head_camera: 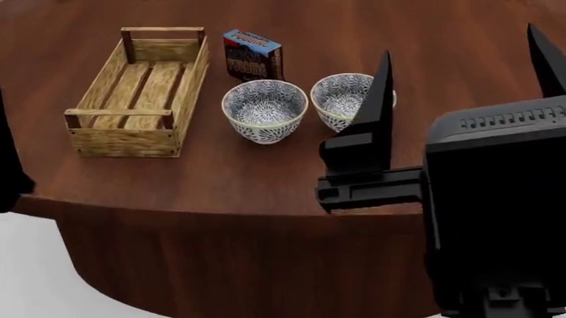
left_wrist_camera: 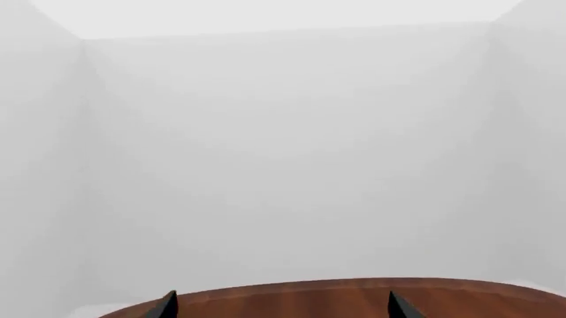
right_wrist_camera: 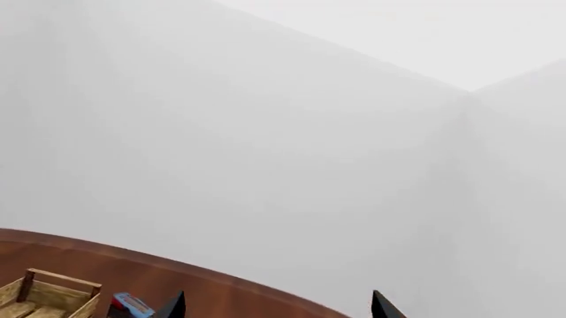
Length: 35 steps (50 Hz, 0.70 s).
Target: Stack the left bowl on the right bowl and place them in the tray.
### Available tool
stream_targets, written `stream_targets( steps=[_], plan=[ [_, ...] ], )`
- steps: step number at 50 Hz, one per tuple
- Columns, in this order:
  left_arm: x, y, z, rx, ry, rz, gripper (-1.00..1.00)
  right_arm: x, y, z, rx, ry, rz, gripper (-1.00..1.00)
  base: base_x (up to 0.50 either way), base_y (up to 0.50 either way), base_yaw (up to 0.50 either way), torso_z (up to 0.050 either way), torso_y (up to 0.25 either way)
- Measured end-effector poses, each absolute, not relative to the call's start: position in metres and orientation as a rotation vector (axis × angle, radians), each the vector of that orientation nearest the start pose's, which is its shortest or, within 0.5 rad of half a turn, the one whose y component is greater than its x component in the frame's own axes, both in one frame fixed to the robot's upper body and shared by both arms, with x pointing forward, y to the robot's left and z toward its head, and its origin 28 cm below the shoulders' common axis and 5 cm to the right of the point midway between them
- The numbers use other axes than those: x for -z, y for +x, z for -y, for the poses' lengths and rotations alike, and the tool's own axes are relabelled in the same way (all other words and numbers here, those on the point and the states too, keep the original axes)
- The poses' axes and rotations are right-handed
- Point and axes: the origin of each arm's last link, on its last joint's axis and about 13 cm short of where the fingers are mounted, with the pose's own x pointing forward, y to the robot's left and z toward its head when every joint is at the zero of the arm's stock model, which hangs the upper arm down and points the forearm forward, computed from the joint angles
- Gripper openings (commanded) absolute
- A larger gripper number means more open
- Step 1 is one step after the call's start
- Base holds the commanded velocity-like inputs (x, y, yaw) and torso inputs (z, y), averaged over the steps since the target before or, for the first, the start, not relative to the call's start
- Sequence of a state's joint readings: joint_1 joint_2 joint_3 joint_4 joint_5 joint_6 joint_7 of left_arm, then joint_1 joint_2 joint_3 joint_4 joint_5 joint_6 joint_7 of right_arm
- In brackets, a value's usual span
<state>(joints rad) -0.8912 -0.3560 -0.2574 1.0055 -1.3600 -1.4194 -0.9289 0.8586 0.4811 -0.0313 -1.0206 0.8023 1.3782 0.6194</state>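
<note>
Two patterned blue-and-white bowls stand side by side on the round brown table (head_camera: 265,185): the left bowl (head_camera: 264,109) and the right bowl (head_camera: 340,99), which is partly hidden behind a finger. The light-wood tray (head_camera: 132,99) lies to their left, empty. My right gripper (head_camera: 464,76) is open and empty, raised close to the camera above the table's front right. In the right wrist view its tips (right_wrist_camera: 278,306) stand wide apart, with a tray corner (right_wrist_camera: 44,295) below. My left gripper (left_wrist_camera: 283,306) is open and empty over the table edge; no bowl shows there.
A blue-and-brown pudding box (head_camera: 252,56) stands behind the left bowl, next to the tray's far corner; it also shows in the right wrist view (right_wrist_camera: 132,305). A dark part of my left arm (head_camera: 9,165) shows at the left edge. White walls surround the table.
</note>
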Motion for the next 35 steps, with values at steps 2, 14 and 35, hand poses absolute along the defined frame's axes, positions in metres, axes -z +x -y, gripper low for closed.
stream_targets(
  steps=[2,14,35],
  plan=[
    [-0.2786,0.1764,-0.2144,0.023,0.053,0.427,1.00,-0.2718,0.1978,0.1169,0.060,-0.315,0.416,1.00,0.30,0.35,0.00,0.000,0.000],
    [-0.2815,0.1734,-0.2150,0.016,0.062,0.434,1.00,-0.2726,0.1976,0.1152,0.052,-0.327,0.414,1.00,0.30,0.35,0.00,0.000,0.000],
    [-0.2862,0.1734,-0.2133,0.018,0.066,0.437,1.00,-0.2697,0.1988,0.1181,0.065,-0.314,0.399,1.00,0.41,0.32,0.00,0.000,0.001]
  ],
)
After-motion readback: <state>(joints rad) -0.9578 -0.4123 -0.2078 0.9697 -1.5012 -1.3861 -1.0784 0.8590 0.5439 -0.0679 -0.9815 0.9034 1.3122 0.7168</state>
